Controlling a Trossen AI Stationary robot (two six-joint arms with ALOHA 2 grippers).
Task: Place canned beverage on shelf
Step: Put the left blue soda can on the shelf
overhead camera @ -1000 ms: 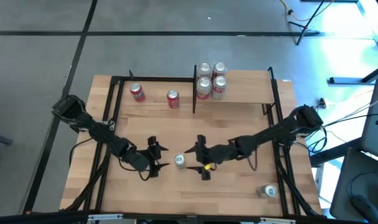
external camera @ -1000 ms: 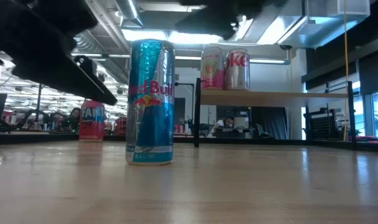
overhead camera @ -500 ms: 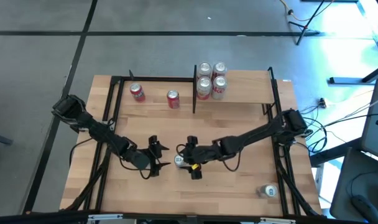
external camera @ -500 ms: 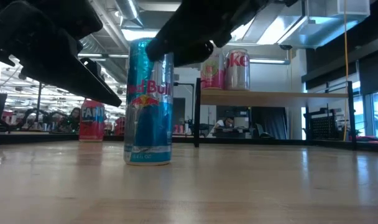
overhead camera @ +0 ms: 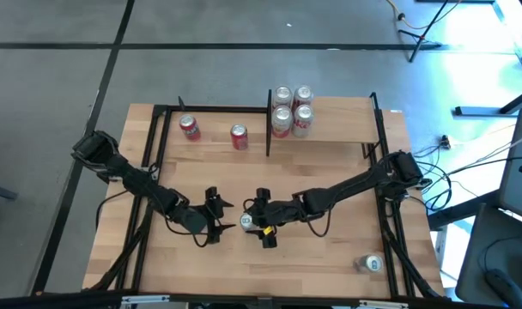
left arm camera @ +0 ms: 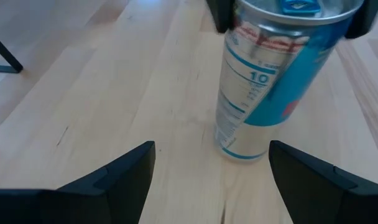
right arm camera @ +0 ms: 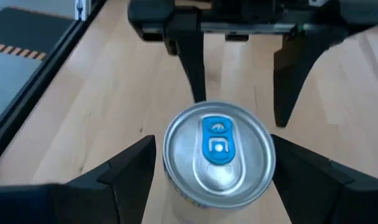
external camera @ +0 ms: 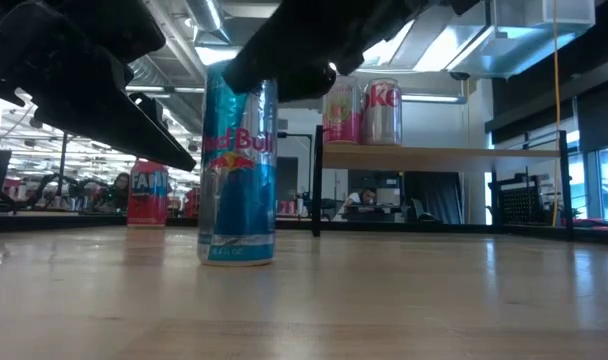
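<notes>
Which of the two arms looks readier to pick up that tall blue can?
The right. The right gripper has its open fingers on either side of the blue can, while the left gripper sits beside it, open, facing it.

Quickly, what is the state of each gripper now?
Left gripper: open, empty, beside the blue can.
Right gripper: open, fingers on both sides of the can, not yet closed.

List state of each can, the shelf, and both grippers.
Blue can: upright on the table, between the right gripper's fingers.
Right gripper: open, straddling the blue can's top.
Left gripper: open, beside the blue can, facing it.
Shelf: holds four upright cans.
Two red cans: upright on the table, left of the shelf.
Can near the front right corner: on its side.
</notes>
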